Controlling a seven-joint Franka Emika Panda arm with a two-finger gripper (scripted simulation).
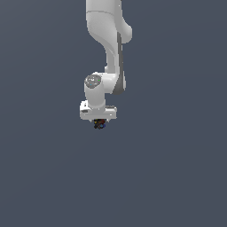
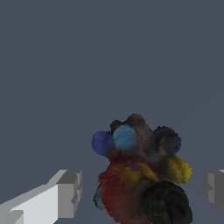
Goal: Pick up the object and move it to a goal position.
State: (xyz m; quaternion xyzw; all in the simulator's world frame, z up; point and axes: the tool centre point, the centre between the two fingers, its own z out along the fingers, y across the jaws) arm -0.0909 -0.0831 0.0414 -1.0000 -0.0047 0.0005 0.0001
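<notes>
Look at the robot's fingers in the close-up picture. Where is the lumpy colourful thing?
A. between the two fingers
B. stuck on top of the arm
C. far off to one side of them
A: in the wrist view the object sits in the gap between the fingers, which stand apart from it.

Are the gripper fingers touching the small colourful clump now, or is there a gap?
Apart. In the wrist view the clump sits between the two fingers, with plain grey background visible on both sides. The gripper is open around it.
</notes>
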